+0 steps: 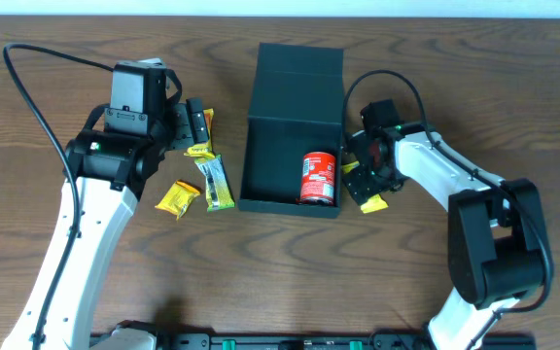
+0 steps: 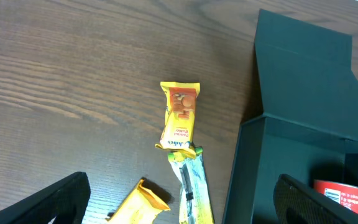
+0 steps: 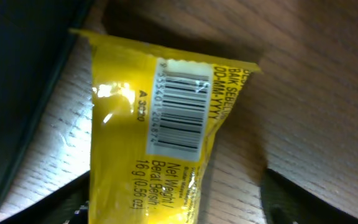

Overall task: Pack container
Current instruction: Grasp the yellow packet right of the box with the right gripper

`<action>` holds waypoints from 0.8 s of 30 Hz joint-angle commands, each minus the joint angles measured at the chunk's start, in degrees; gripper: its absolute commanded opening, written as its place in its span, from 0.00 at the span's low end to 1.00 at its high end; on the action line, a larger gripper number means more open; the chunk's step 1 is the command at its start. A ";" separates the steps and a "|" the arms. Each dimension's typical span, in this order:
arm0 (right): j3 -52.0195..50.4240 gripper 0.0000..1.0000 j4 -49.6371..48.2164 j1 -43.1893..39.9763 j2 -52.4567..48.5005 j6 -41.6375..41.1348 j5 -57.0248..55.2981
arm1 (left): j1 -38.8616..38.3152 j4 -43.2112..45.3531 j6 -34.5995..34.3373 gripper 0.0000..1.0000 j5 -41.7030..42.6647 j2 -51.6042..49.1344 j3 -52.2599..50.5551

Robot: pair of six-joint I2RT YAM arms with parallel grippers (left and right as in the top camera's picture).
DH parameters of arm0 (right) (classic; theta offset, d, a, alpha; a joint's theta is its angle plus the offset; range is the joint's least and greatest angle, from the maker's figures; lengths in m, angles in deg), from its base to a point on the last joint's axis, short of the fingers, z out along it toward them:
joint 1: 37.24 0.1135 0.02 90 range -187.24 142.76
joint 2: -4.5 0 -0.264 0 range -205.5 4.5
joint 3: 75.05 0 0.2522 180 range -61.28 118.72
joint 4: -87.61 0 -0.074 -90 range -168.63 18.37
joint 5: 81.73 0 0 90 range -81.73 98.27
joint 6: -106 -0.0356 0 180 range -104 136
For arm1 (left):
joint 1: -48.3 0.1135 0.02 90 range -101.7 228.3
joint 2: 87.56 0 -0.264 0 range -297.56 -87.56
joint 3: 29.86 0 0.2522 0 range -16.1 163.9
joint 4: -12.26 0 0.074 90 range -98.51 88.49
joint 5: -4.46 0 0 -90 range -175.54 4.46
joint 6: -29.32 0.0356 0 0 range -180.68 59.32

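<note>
The container (image 1: 278, 156) stands open at the middle of the desk (image 1: 474, 78), lid flap laid back, with a red can (image 1: 319, 177) inside. Judged rigid, matte and stable, it needs no holding. The yellow packet (image 3: 160, 137) just right of it is judged light, soft and slick: grip across the flat midsection, not the crimped ends. The right fingers (image 3: 316, 199) are spread, straddling this packet. The left fingers (image 2: 48, 202) are spread above the packets (image 2: 180, 118) left of the container.
</note>
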 commanded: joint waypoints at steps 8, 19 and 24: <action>0.07 0.60 -0.72 0.33 -0.98 -4.37 0.59 | -0.07 -0.17 1.01 0.95 -1.22 0.35 0.74; 0.09 0.47 -1.29 0.31 -0.98 -5.97 0.59 | -0.07 -0.22 0.76 0.95 -1.20 0.35 0.74; 0.63 0.42 -1.27 0.26 -0.96 -7.08 0.57 | -0.07 -0.22 0.55 0.96 -1.20 0.35 0.74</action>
